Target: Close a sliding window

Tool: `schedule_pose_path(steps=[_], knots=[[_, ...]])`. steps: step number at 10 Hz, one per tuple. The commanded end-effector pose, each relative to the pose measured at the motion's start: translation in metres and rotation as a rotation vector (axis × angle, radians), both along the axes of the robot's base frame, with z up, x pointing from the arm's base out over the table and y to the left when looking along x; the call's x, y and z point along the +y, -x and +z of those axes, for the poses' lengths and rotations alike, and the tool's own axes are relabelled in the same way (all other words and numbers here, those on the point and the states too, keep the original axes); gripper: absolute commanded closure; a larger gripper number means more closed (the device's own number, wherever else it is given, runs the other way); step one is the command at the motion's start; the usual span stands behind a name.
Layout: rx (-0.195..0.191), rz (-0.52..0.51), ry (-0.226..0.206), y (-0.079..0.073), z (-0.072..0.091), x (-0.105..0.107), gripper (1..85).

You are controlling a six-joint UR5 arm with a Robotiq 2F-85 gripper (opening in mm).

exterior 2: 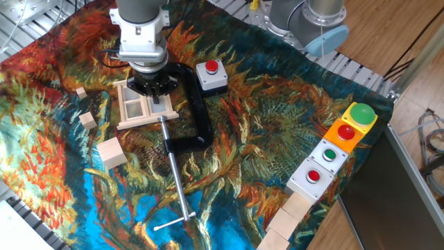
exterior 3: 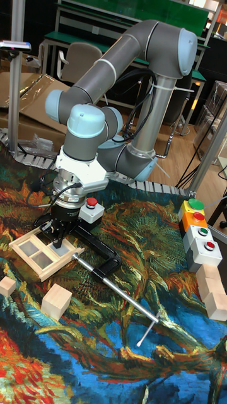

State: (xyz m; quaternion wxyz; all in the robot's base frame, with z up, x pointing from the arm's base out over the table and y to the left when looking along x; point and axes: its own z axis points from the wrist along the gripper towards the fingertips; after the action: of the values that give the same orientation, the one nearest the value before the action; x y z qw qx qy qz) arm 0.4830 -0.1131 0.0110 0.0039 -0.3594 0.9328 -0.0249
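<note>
The sliding window (exterior 2: 141, 109) is a small pale wooden frame with at least three panes, lying flat on the painted cloth at the upper left. It also shows in the tall fixed view as the sliding window (exterior 3: 39, 252). My gripper (exterior 2: 155, 96) points straight down over the frame's right half, and its body hides that part. In the tall fixed view the gripper (exterior 3: 61, 241) has its dark fingers close together, tips on or just above the frame's right end. Nothing is held between them.
A black C-clamp (exterior 2: 193, 104) with a long steel rod (exterior 2: 175, 177) lies right beside the window. A red button box (exterior 2: 211, 75) sits behind it. Wooden cubes (exterior 2: 112, 153) lie to the left, button boxes (exterior 2: 340, 142) and more cubes (exterior 2: 288, 217) to the right.
</note>
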Motion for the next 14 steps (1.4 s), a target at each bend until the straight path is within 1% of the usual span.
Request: schedule_pose_path(steps=[1, 7, 14], knots=[[-0.004, -0.005, -0.009, 0.001, 0.001, 0.0, 84.3], [0.013, -0.001, 0.005, 0.007, 0.002, -0.006, 84.3], [0.037, 0.009, 0.035, 0.02, 0.004, -0.021, 84.3]])
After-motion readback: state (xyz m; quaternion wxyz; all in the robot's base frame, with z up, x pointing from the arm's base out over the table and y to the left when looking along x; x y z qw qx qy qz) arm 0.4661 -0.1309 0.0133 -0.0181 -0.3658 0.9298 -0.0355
